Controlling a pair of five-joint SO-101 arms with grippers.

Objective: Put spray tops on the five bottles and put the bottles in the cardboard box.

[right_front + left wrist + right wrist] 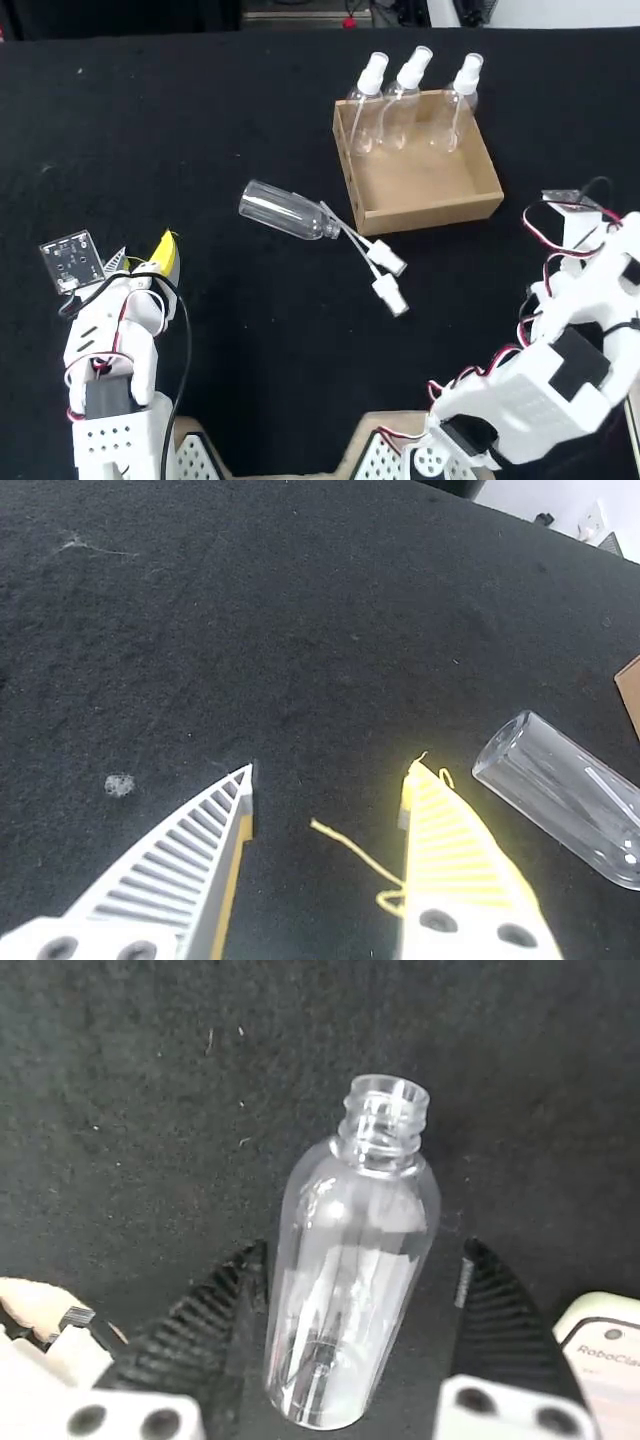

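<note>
Looking over your black cloth table (150, 120), with a pale wall (540, 10) past its far edge, you have five bottles. Three capped bottles (400, 115) stand along the far wall of the cardboard box (430, 212) toward the far right corner, one bare bottle (285, 212) lies mid-table just left of the box, and one open-necked bottle (350, 1290) is between the right gripper's open fingers. Two loose spray tops (388, 260) lie by the box's near left corner, and your left gripper (143, 248) sits toward the table's near left corner, fingers spread wide.
</note>
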